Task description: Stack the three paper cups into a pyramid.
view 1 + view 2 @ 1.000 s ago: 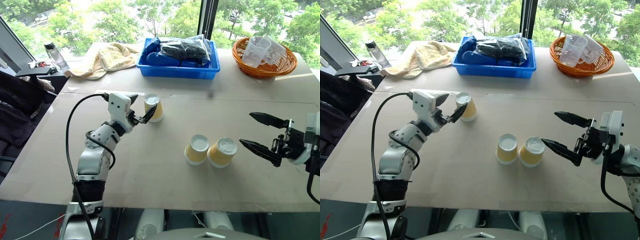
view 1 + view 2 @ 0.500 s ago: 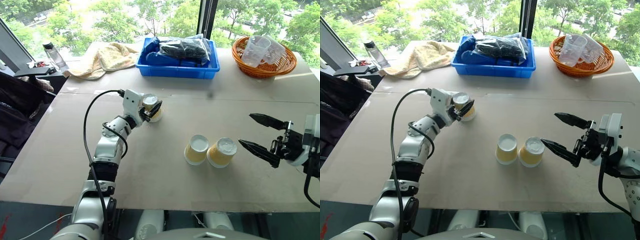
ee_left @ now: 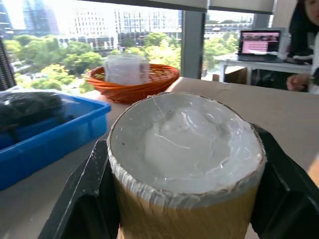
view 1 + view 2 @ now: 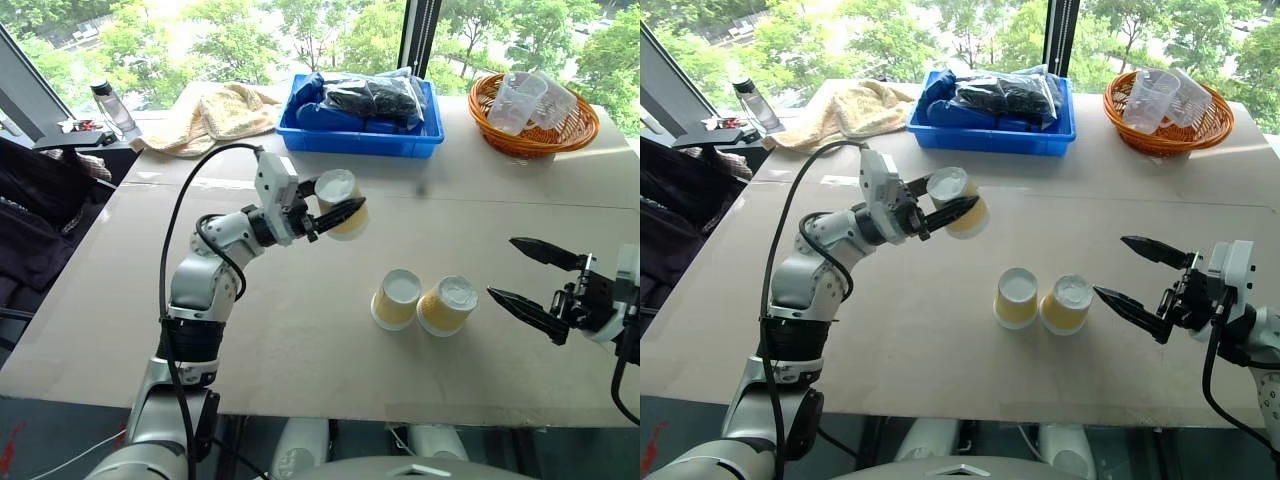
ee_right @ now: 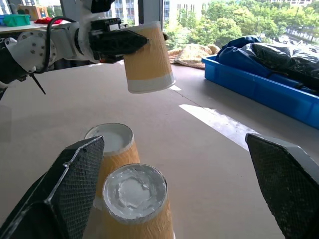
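Yellow-tan tapered paper cup (image 3: 187, 164) close up, crinkled white bottom facing camera, clamped between left gripper's (image 3: 185, 199) two black fingers (image 3: 82, 199), one pressed to each side. Behind: pale tabletop (image 3: 279, 109), blue plastic bin (image 3: 47, 132) holding dark bagged item, orange woven basket (image 3: 134, 82) with clear plastic cup (image 3: 126, 68). Farther back: windows, trees, laptop (image 3: 260, 44) on desk, person's hand (image 3: 297, 82) at edge.

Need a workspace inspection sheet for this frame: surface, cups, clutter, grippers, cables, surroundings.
Surface: brown table, flat.
Job's things: two paper cups upside down, side by side, touching; third paper cup lifted off the table.
Clutter: blue bin with bags, orange basket of clear cups, towel, bottle.
Grippers: left gripper shut on third cup; right gripper open, empty.
Cables: black cable looping along left arm.
Surroundings: windows, trees outside.
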Robot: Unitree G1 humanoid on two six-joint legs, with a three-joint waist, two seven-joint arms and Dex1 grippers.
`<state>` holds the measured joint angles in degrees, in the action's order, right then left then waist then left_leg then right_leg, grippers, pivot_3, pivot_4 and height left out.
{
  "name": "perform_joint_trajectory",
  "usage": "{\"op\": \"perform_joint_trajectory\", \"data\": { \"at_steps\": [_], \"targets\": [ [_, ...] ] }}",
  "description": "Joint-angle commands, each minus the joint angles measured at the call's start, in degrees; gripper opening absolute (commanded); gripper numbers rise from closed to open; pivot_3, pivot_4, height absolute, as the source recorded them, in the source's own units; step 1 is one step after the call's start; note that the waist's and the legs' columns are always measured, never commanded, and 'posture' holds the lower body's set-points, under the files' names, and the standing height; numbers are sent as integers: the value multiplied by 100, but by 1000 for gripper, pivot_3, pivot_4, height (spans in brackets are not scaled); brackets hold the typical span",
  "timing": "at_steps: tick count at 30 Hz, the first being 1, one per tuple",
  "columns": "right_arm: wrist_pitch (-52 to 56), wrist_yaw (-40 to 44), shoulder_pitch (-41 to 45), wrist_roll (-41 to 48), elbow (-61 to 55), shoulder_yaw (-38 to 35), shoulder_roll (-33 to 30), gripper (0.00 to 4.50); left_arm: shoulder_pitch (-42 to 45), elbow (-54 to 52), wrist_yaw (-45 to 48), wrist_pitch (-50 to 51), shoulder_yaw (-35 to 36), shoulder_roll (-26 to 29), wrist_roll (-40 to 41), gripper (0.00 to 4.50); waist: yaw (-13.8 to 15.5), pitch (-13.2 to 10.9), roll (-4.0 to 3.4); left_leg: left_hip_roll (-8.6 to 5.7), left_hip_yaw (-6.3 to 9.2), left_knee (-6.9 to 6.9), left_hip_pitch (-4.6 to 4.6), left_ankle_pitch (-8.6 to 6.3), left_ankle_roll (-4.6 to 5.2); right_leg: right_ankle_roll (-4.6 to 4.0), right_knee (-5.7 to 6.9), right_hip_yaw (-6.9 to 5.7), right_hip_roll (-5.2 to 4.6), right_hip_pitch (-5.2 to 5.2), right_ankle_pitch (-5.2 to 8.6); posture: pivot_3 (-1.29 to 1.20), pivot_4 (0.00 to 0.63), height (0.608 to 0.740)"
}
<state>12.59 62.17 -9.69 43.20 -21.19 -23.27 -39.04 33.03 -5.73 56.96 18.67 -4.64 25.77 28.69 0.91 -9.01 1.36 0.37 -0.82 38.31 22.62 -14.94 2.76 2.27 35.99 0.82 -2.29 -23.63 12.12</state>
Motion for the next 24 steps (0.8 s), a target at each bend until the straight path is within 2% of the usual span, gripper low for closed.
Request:
{"op": "perform_joint_trajectory", "data": {
  "at_steps": [1, 9, 22, 23, 24],
  "targets": [
    [-159, 174, -56, 32, -48, -140, -33, 4500, 344, -553, 408, 347, -579, -38, 71, 2467, -9, 1, -2, -1, -2, 1, -1, 0, 0, 1, 0, 3, 3, 1, 0, 0, 150, 733],
    [-206, 66, -237, -12, -327, -73, 84, 4500, 858, -277, 717, 295, -1353, -705, -146, 2467, -13, 2, -4, 3, 0, 1, -8, 0, 0, 5, 1, 15, 29, 2, -2, 0, 150, 733],
    [-215, -324, -360, 16, -651, -135, 166, 4500, 831, 39, 1098, 343, -1518, -922, -164, 2467, -12, 2, -9, 3, -4, 3, -8, 0, 1, 6, 1, 22, 29, 2, -2, 0, 150, 733],
    [-232, -339, -347, 7, -642, -138, 168, 4500, 829, 72, 1124, 301, -1539, -933, -206, 3467, -12, 2, -9, 3, -3, 3, -8, 0, 1, 6, 1, 22, 29, 2, -2, 0, 150, 733],
    [-236, -352, -336, 11, -634, -143, 169, 4500, 818, 88, 1113, 229, -1539, -947, -261, 3780, -12, 2, -9, 3, -3, 3, -8, 0, 1, 6, 1, 21, 29, 2, -2, 0, 150, 733]
  ]
}}
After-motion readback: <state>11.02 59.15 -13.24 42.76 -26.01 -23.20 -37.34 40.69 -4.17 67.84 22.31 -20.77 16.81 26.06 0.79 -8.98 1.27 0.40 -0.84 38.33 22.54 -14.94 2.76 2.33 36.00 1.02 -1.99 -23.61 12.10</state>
